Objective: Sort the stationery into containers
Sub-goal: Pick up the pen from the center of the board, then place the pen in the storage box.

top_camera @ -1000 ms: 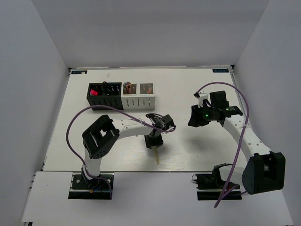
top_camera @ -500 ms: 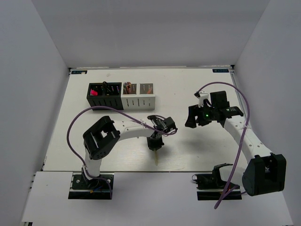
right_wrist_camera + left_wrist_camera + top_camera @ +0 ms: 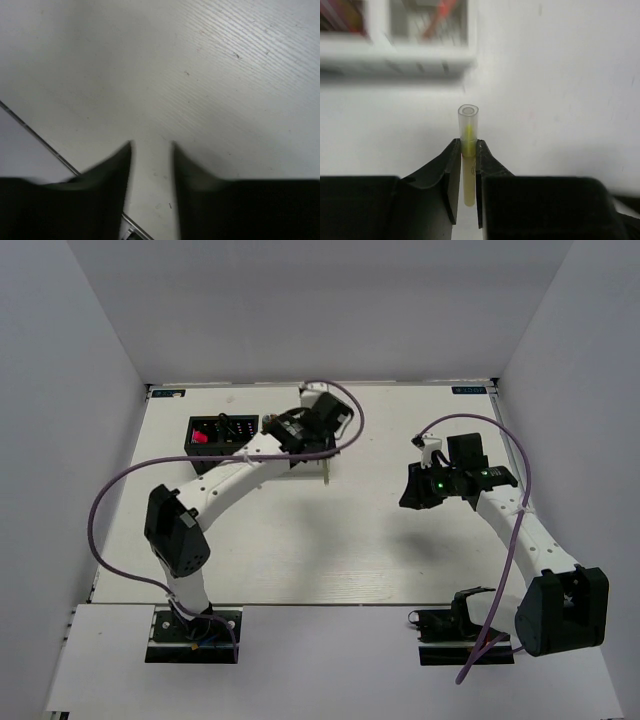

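yellow stick (image 3: 468, 119) | clamped in left tool (image 3: 468, 146) | white organizer (image 3: 395, 52) just ahead | right tool (image 3: 151, 148) apart over table (image 3: 225, 75)

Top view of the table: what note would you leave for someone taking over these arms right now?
Left gripper: shut on a thin yellow stick, close to the white organizer.
Right gripper: open, empty, over bare table.
Done: black organizer and white one already hold items; no loose stationery visible.
Left: drop the stick into a compartment, probably the white organizer's.
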### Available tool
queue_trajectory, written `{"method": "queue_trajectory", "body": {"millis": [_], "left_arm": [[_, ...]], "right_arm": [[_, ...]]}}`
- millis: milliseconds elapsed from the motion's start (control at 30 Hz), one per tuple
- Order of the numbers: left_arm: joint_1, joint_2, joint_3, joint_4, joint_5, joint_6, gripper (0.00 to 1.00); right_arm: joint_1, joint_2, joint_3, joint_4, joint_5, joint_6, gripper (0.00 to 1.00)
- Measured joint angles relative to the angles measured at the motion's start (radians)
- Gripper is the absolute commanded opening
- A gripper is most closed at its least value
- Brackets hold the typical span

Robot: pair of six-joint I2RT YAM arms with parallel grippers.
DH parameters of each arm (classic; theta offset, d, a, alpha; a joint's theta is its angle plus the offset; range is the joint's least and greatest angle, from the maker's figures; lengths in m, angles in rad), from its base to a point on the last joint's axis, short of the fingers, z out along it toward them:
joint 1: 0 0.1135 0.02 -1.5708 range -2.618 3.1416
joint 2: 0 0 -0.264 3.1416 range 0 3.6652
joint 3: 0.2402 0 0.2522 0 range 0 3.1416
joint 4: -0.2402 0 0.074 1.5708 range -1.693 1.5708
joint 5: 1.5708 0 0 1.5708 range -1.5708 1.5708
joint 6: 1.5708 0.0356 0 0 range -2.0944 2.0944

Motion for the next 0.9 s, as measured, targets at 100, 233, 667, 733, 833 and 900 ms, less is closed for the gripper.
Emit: {"method": "queue_trajectory", "body": {"millis": [100, 233, 667, 733, 833, 900], "left_arm": [[0.071, -0.02, 0.023, 0.114, -0.1, 0.117, 0.0], [0.125, 0.006, 0.018, 0.304, -0.192, 0.277, 0.0], [0.142, 0.26, 0.071, 0.653, -0.36, 0.566, 0.14], [0.146, 0.265, 0.059, 0.674, -0.372, 0.575, 0.43], [0.153, 0.265, 0.05, 0.684, -0.38, 0.583, 0.86], [0.154, 0.261, 0.047, 0.682, -0.373, 0.584, 0.96]], "right_arm": [[0.0, 0.0, 0.0, -0.002, -0.018, -0.006, 0.01], [0.0, 0.0, 0.0, -0.002, -0.025, -0.006, 0.12], [0.0, 0.002, 0.0, 0.001, -0.031, -0.018, 0.53], [0.0, 0.002, 0.0, 0.002, -0.035, -0.019, 0.77], [0.002, 0.003, 0.0, 0.004, -0.038, -0.02, 0.9], [0.002, 0.003, 0.0, 0.004, -0.037, -0.02, 0.9]]}}
